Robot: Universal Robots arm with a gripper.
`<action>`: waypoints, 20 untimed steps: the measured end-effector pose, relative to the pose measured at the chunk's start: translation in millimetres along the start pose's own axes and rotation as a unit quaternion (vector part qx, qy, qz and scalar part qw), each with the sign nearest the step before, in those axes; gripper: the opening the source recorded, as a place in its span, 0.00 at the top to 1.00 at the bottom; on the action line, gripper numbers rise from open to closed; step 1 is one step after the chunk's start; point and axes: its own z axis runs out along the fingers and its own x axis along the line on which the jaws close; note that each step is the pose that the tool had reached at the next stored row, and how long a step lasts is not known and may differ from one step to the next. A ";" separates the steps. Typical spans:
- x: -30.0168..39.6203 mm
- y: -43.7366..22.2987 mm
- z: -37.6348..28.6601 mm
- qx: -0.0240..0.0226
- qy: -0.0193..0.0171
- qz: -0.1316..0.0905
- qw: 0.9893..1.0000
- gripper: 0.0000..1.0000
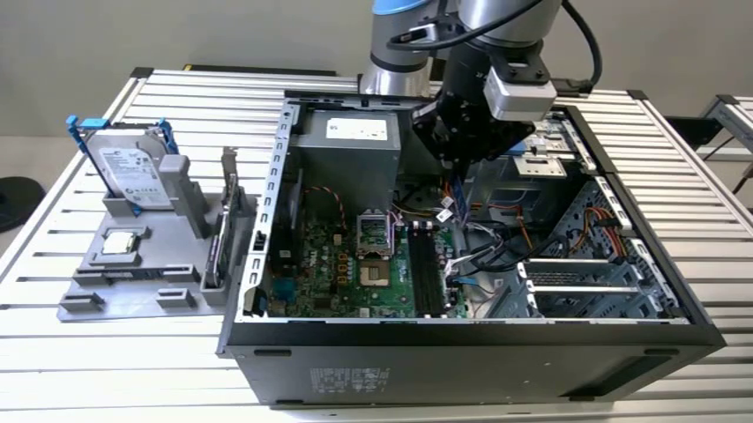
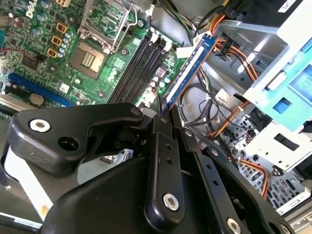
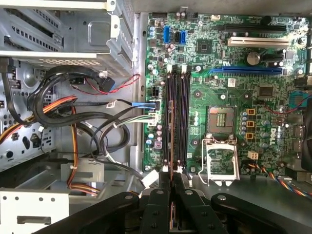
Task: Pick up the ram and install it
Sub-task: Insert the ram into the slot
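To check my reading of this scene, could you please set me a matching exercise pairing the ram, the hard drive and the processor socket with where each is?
Things:
1 ram
2 hard drive
3 processor socket

Places:
a lid open, on the motherboard
b upright in the grey holder
c clamped in the gripper

Pairs: 1-c; 2-b; 3-a

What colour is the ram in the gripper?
The ram is mostly blue, seen best in the second wrist view.
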 end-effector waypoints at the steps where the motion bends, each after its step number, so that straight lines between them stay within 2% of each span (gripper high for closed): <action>1: 0.1 0.0 0.3 0.000 0.000 0.000 1.000 1.00; 20: 2.3 0.0 4.9 0.000 0.000 0.002 1.000 1.00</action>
